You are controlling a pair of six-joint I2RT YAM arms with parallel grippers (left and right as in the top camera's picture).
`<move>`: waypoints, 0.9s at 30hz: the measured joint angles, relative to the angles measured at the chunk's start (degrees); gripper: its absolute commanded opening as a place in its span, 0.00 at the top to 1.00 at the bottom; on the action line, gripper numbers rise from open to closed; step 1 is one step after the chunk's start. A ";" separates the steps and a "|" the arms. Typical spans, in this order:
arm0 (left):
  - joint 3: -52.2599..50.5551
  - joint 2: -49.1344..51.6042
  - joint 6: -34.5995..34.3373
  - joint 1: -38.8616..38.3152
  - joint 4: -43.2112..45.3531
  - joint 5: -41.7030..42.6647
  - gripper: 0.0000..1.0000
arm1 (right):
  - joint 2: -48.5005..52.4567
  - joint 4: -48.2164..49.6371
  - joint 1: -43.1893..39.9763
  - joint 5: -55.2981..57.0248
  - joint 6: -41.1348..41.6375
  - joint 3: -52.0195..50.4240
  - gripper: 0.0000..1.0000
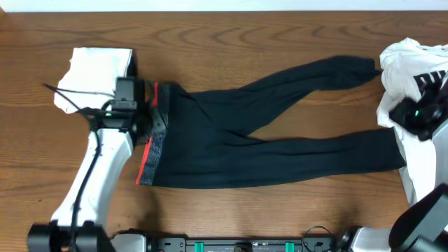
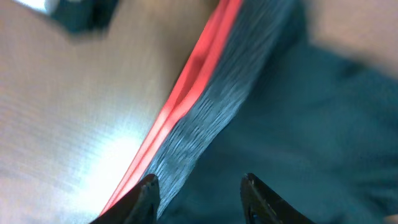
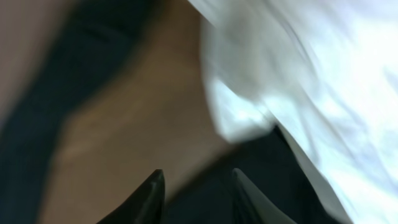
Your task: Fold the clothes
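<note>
This is looking like a robotics lab: a left arm (image 1: 98, 171) and a right arm (image 1: 420, 168) are rising from a black rail (image 1: 245, 245) at the edge of a wooden table (image 1: 280, 42), a cable (image 1: 85, 182) is running along the left one, and clothes (image 1: 280, 150) are lying spread out.

A pair of dark, long-legged fabric trousers (image 1: 280, 150) with a red and grey waistband (image 1: 152, 140) lies flat on the brown wooden table (image 1: 231, 42). The waistband is at the left, and the two legs run to the right and spread apart. The left gripper (image 1: 147, 108), on its white arm (image 1: 98, 175), sits over the upper part of the waistband; how its fingers stand cannot be told from above. Just beside it, to the upper left, lies a folded white cloth (image 1: 98, 70). At the right edge is a crumpled white garment with black stripes (image 1: 409, 59). The right gripper (image 1: 406, 115) is over this garment, near the end of the lower leg.
</note>
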 measured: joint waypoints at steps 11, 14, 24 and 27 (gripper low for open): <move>1.18 2.05 0.00 0.00 3.85 0.90 0.53 | 3.76 16.65 8.85 -1.53 -3.41 2.05 0.58; 1.18 4.50 0.07 0.00 5.01 0.87 0.53 | 8.46 20.15 8.85 -1.81 -4.87 2.03 0.59; 1.14 7.26 1.70 -2.12 12.81 1.86 0.53 | 21.62 32.20 10.32 -7.61 -9.92 2.03 0.72; 1.14 8.37 2.36 -3.63 14.51 2.19 0.53 | 23.82 36.22 12.70 -7.39 -10.84 2.03 0.73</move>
